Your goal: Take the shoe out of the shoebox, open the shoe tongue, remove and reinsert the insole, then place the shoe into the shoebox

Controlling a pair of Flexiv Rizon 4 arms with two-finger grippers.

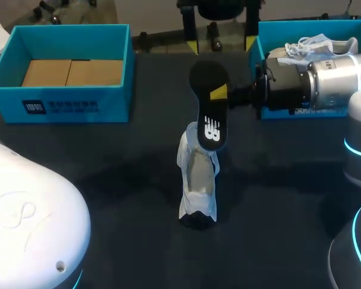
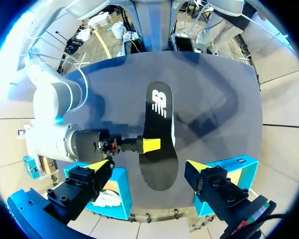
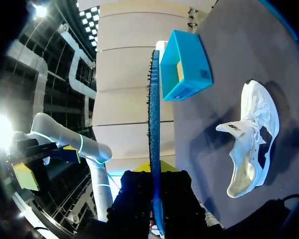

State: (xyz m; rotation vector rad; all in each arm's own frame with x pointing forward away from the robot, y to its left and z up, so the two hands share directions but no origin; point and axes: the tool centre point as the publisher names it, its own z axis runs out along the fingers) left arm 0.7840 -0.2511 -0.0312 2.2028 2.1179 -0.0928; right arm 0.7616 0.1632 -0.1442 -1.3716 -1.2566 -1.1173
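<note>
Right claw [image 1: 219, 93] pinching insole [image 1: 208, 81] | white logo [image 1: 212, 131] | shoe [image 1: 197, 180] on table [image 1: 108, 180]

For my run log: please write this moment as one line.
step: insole removed | right gripper: shut on insole, over shoe | left gripper: open, empty | shoe: on table

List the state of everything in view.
shoe: on the table, tongue open
insole: out, held aloft over the shoe
right gripper: shut on insole
left gripper: open, empty
left shoebox: open, cardboard inside
right shoebox: open, second shoe inside
</note>
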